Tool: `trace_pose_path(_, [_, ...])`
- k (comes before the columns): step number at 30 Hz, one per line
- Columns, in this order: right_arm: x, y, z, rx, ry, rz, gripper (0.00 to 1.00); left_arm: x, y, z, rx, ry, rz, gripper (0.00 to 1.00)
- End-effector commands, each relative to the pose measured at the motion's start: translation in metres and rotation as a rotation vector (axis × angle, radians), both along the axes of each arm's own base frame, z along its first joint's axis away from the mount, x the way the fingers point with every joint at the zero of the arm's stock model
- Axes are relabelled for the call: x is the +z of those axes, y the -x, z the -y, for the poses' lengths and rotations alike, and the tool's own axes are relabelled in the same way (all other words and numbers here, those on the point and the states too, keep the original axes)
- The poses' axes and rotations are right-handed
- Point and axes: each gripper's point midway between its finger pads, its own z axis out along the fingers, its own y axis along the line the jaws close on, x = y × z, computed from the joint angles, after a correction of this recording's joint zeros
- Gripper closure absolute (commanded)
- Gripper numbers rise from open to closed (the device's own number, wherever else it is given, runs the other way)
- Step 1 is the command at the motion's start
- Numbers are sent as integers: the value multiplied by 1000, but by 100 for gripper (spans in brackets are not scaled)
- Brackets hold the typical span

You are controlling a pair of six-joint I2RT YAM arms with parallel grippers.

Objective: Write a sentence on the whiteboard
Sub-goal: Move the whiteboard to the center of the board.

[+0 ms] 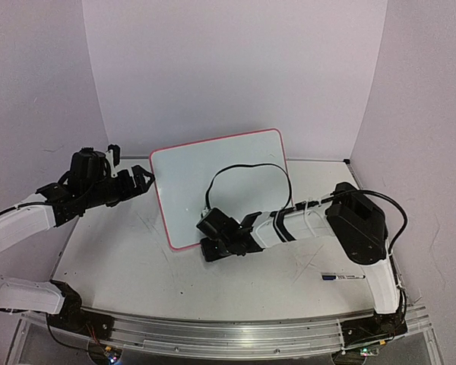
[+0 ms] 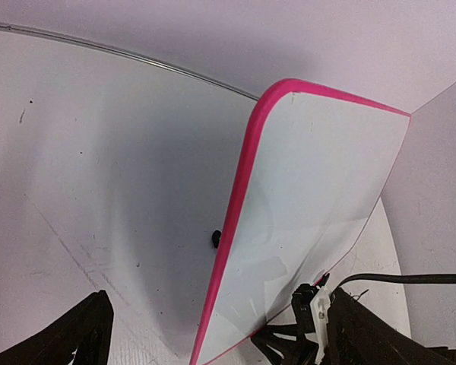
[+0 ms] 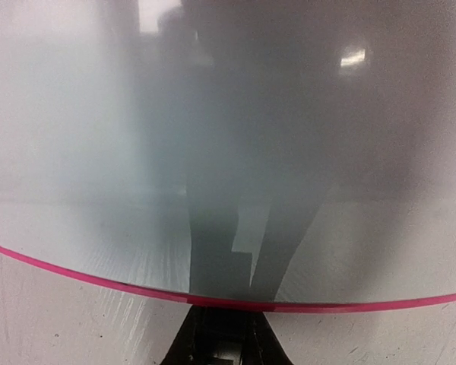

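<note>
The whiteboard (image 1: 190,186) stands tilted up off the table, its pink rim showing and its face blank. No blue lettering shows in any view. My right gripper (image 1: 211,232) is shut on the board's lower edge; in the right wrist view its black fingers (image 3: 213,338) meet the pink rim (image 3: 235,303) and the board (image 3: 228,137) fills the frame. My left gripper (image 1: 144,182) is open beside the board's upper left corner, its jaws wide apart to the left of the board's left edge (image 2: 235,228). A black clip foot (image 2: 215,238) shows on that edge.
A marker pen (image 1: 342,277) lies on the white table (image 1: 129,266) at the right, beside the right arm's base. A black cable (image 1: 251,166) loops from the right arm across the board's face. White walls close in the back and both sides.
</note>
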Motion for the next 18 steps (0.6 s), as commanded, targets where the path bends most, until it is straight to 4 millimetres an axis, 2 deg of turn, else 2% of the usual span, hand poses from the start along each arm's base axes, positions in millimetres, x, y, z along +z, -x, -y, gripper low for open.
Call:
trace_pose_path(1, [22, 46, -35, 128, -119, -98, 94, 18, 0, -8, 52, 28, 55, 1])
trace_pose_path(2, [27, 45, -38, 132, -127, -92, 81, 22, 0, -9, 52, 24, 62, 1])
trace_pose_path(3, [30, 45, -37, 139, -126, -89, 63, 24, -1, -9, 50, 22, 65, 0])
trace_pose_path(4, [36, 45, -36, 143, -128, -83, 49, 25, -1, -9, 49, 19, 68, 1])
trace_pose_path(5, [41, 46, -27, 141, -104, -71, 16, 29, -1, -9, 48, 12, 70, 1])
trace_pose_path(6, [44, 47, -23, 142, -93, -66, 5, 31, -1, -9, 48, 11, 72, 1])
trace_pose_path(7, [60, 50, -8, 139, -80, -46, 2, 37, 0, -11, 49, 5, 86, 1])
trace_pose_path(9, [69, 56, 12, 138, -67, -39, 2, 45, 0, -14, 57, -4, 108, 1])
trace_pose_path(10, [84, 58, 26, 126, -61, -19, 2, 48, 1, -16, 63, -10, 114, 0])
trace_pose_path(11, [99, 60, 50, 92, -47, 15, 2, 54, 1, -16, 61, -13, 125, 1])
trace_pose_path(14, [105, 57, 106, -19, 13, 21, 2, 58, 0, -13, 50, -8, 128, 1])
trace_pose_path(15, [103, 50, 142, -119, 31, 15, 2, 56, -2, -8, 30, -6, 117, 1])
trace_pose_path(16, [105, 47, 162, -173, 7, -6, 2, 55, -3, -5, 17, -7, 111, 1])
trace_pose_path(18, [86, 38, 211, -340, -12, -80, 2, 51, -6, 2, -15, -19, 99, 1])
